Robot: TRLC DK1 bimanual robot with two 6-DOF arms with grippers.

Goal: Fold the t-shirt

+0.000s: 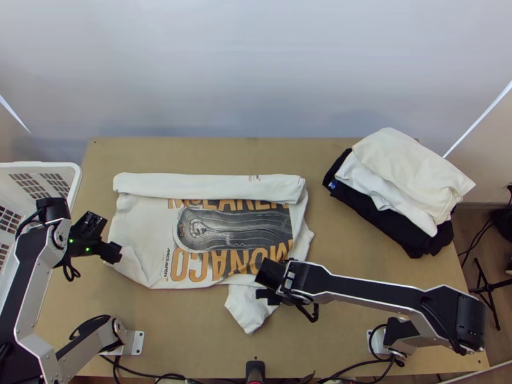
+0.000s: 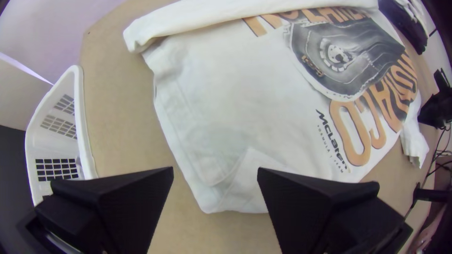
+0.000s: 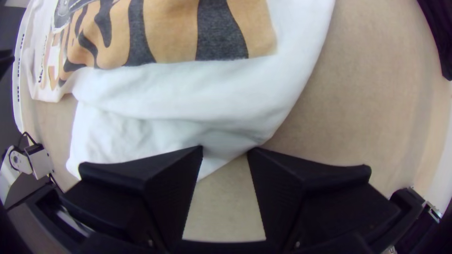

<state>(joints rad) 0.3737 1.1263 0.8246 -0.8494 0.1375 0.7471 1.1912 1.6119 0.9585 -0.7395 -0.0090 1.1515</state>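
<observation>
The white t-shirt (image 1: 147, 224) lies spread on the table, its far edge folded over in a long strip and a sleeve sticking out toward the near side. My left gripper (image 1: 105, 233) is over the shirt's left edge. In the left wrist view the left gripper (image 2: 215, 176) stands open, with the shirt's turned-up corner (image 2: 235, 197) beyond the gap. My right gripper (image 1: 270, 283) is low by the near edge, beside the sleeve (image 1: 248, 308). In the right wrist view the right gripper (image 3: 226, 153) has its fingers a little apart at the shirt's edge (image 3: 230, 141), holding nothing.
A pile of folded white and black clothes (image 1: 409, 182) lies at the table's far right. A white plastic basket (image 1: 75, 182) stands at the left edge. The arms' metal base plates (image 1: 136, 342) are fixed along the near side, with cables around them.
</observation>
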